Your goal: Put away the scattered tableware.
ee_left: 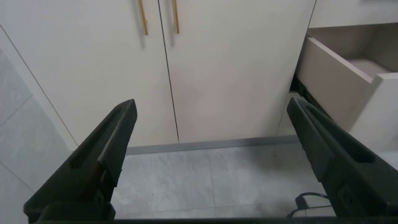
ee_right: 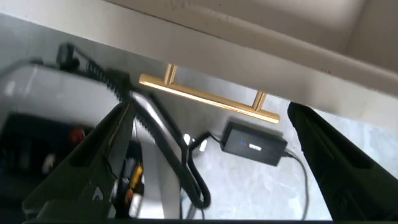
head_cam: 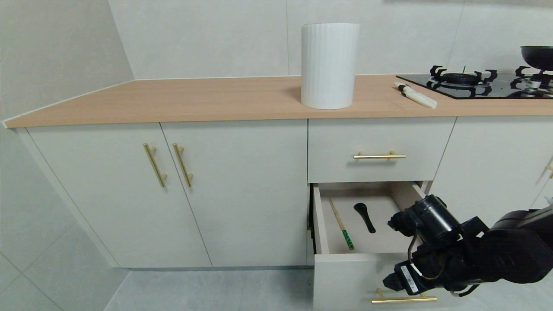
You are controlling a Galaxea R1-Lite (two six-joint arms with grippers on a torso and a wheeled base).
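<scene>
Right gripper: I am holding the right gripper (ee_right: 208, 118) with its jaws spread wide and empty, just in front of the open drawer (head_cam: 319, 220). It is lined up on the drawer's gold handle (ee_right: 208, 99). I cannot tell whether the fingers are reaching the bar yet.
Left gripper: The left gripper (ee_left: 210, 106) is also wide and empty. It is hanging low, off to the left of the drawer, and facing the cabinet doors (ee_left: 236, 62).
Tableware: The chopsticks (head_cam: 342, 225) and the black spoon (head_cam: 365, 217) are lying inside the drawer, side by side but apart. A knife (head_cam: 415, 95) is lying on the surface (head_cam: 194, 99), above the drawer and to its right.
Step in hand: By my judgement, I am working the drawer by its handle, with the knife not yet put away.
Doing it well: I am aiming to close on the middle of the bar, between its two posts. I am planning to move it straight along the drawer's travel so the front is not twisting, and slowly enough that the chopsticks are not rolling about.
</scene>
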